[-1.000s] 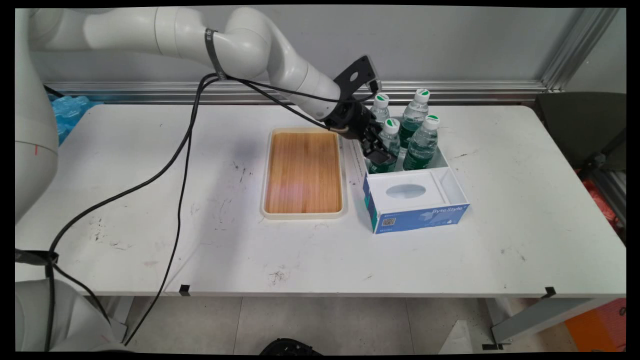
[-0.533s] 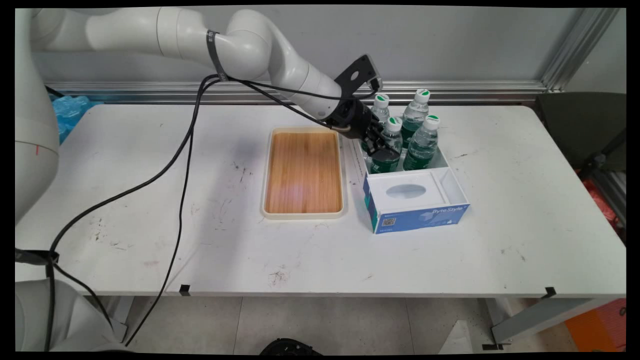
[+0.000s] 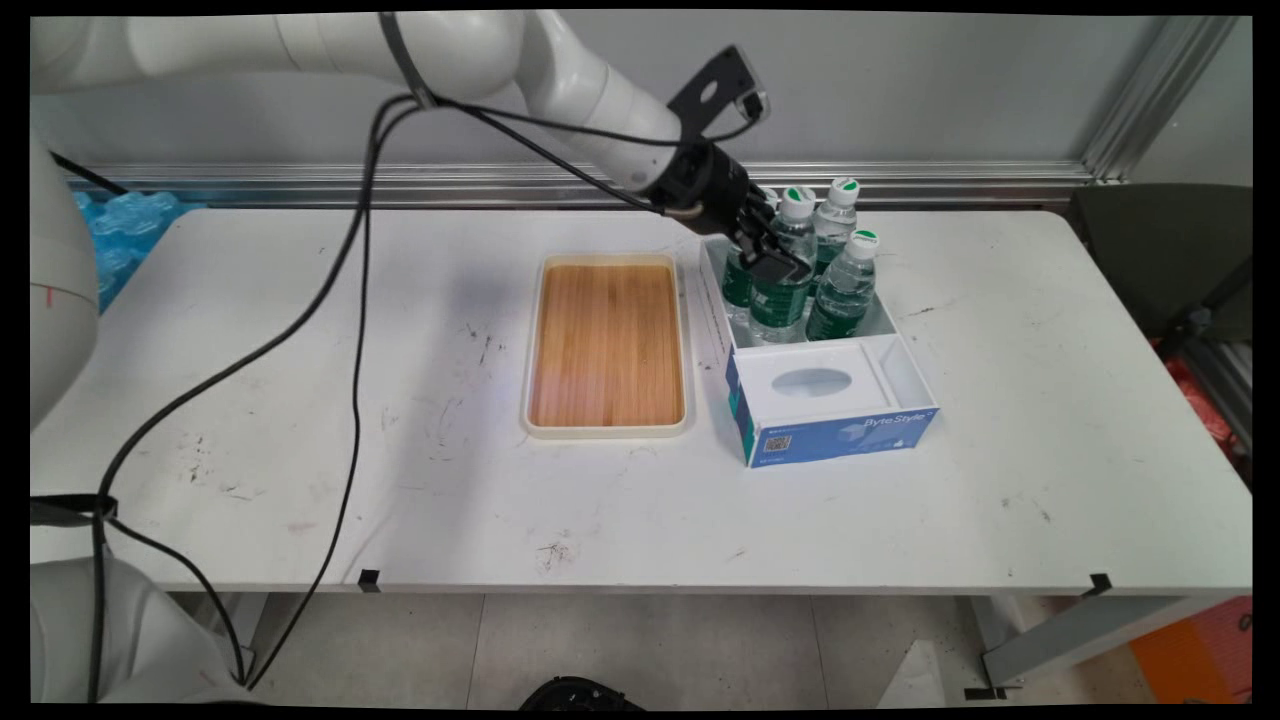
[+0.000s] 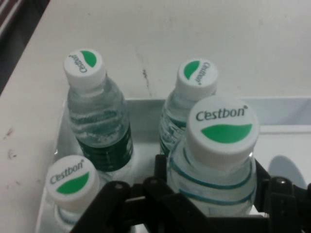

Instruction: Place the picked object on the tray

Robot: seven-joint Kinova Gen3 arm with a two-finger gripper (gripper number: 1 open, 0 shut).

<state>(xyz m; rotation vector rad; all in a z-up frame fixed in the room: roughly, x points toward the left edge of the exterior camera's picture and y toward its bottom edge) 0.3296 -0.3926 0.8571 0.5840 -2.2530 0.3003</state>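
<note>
Bottle: clear plastic water bottle with green label and white cap [image 3: 787, 270], lifted above the white open box [image 3: 893, 322] at the table's [image 3: 300, 400] far edge.
Gripper: black two-finger gripper [image 3: 768, 262] clenched around that bottle.
Neighbours: three matching bottles [image 3: 846, 285] in the box; wooden tray [image 3: 607, 345] beside.

White caps [image 4: 222, 131] with green leaf marks, dark green bottle labels [image 3: 778, 296], a blue-and-white box [image 3: 840, 435], wood-grain tray [image 3: 606, 345].

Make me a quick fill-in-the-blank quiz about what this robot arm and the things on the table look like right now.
1. The gripper is shut on a water ____.
2. The caps on the bottles are white and ____.
3. The wooden tray holds ____.
4. Counting the held bottle, the pictures show ____ bottles.

Missing words: bottle; green; nothing; four
</note>
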